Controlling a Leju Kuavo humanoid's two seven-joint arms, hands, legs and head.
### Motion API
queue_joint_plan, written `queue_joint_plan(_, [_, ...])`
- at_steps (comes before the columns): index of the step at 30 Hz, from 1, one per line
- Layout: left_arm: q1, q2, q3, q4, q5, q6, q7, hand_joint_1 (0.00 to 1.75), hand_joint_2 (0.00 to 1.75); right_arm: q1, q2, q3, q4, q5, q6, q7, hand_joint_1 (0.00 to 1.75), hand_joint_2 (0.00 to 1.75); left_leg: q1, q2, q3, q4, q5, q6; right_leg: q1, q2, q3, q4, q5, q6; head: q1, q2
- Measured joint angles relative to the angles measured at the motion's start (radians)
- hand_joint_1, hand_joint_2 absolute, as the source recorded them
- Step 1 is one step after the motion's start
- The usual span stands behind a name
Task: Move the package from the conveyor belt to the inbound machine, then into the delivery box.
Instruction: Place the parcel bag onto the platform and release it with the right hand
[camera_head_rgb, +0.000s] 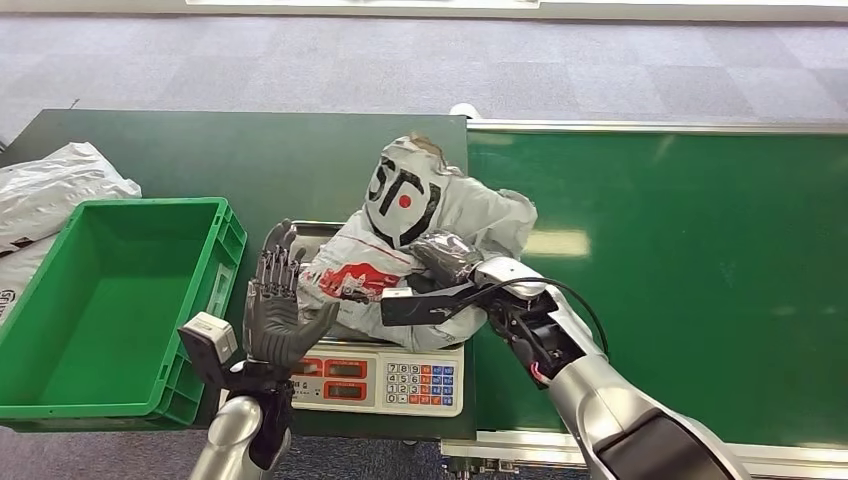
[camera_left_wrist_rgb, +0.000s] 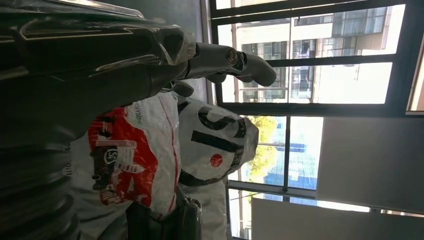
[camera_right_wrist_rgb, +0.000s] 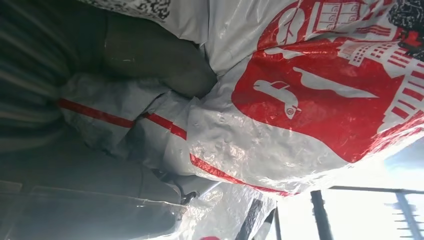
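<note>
The package (camera_head_rgb: 415, 215) is a crumpled grey-white plastic mailer with red print and a black round logo. It lies on the weighing scale (camera_head_rgb: 380, 382), its right side hanging over toward the conveyor belt (camera_head_rgb: 680, 280). My right hand (camera_head_rgb: 447, 262) grips it from the right and above; in the right wrist view the thumb (camera_right_wrist_rgb: 155, 57) presses into the bag (camera_right_wrist_rgb: 310, 100). My left hand (camera_head_rgb: 275, 305) stands upright with fingers spread, palm facing the package's left side, right beside it. In the left wrist view the fingers (camera_left_wrist_rgb: 227, 60) reach past the bag (camera_left_wrist_rgb: 145, 150).
A green plastic crate (camera_head_rgb: 45, 400) stands on the dark green table left of the scale. White mailer bags (camera_head_rgb: 50, 190) lie at the far left edge. The scale's keypad and red displays face me. Grey carpet lies beyond the table.
</note>
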Motion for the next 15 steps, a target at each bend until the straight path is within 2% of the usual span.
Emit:
queue_joint_plan(4, [0.007, 0.0, 0.001, 0.0, 0.001, 0.005, 0.001, 0.0, 1.75, -0.026, 0.038, 0.062, 0.024, 0.007, -0.004, -0.028, 1.75, 1.75, 0.0, 0.0, -0.001, 0.0, 0.0, 0.0, 0.0, 0.0, -0.001, 0.0, 0.0, 0.0, 0.0, 0.0])
queue_joint_plan(8, [0.01, 0.001, 0.002, -0.001, 0.001, 0.006, 0.0, 0.0, 1.75, -0.041, 0.051, 0.097, 0.036, -0.011, -0.023, -0.051, 1.75, 1.75, 0.0, -0.001, -0.002, 0.0, 0.0, 0.0, 0.0, -0.001, -0.001, 0.0, 0.0, 0.0, 0.0, 0.0])
queue_joint_plan(15, [0.011, 0.001, 0.001, -0.006, 0.002, 0.015, -0.007, 0.0, 1.75, -0.054, 0.075, 0.134, 0.008, -0.165, -0.053, -0.165, 1.75, 1.75, 0.0, -0.001, -0.002, 0.0, 0.0, 0.0, 0.0, -0.001, -0.001, 0.0, 0.0, 0.0, 0.0, 0.0])
